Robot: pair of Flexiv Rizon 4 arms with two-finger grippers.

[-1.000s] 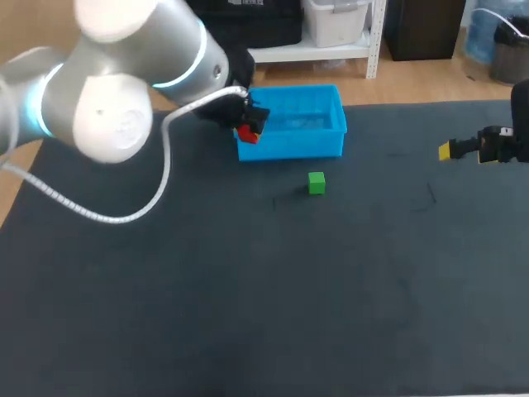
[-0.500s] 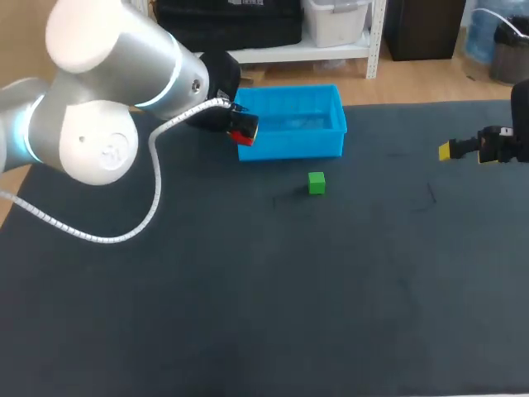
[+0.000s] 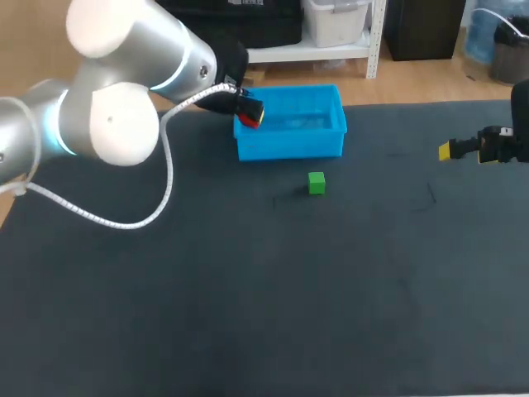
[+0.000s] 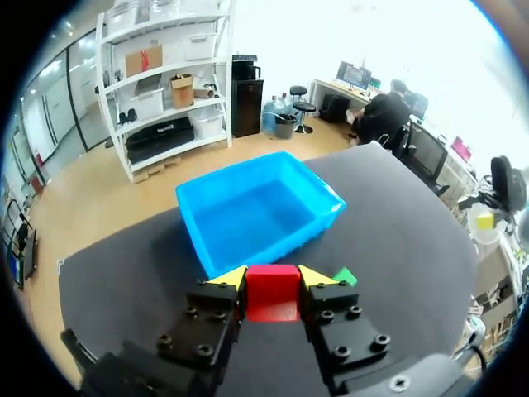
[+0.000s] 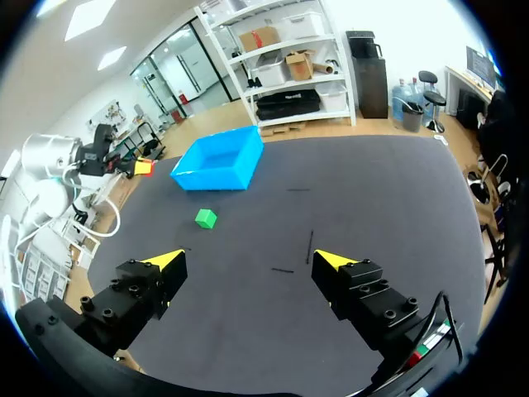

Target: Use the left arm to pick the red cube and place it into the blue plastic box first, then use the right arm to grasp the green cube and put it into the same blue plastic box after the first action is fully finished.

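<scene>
At the left rim of the blue box [image 4: 231,174], my left gripper [image 4: 273,277] pinches the red cube [image 4: 273,291] between both yellow tips. My right gripper [image 5: 248,258] hangs well apart, fingers spread wide. The green cube [image 3: 316,183] sits on the table [image 3: 248,289] near the box's front wall.

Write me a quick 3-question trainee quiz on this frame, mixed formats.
1. True or false: the left gripper is shut on the red cube.
2. Where is the green cube? A) on the table, outside the blue box; B) inside the box; C) on top of the red cube.
3. Fill in: the right gripper is ____, with nothing between its fingers.

Key: 1 true; 2 A; 3 open.
</scene>
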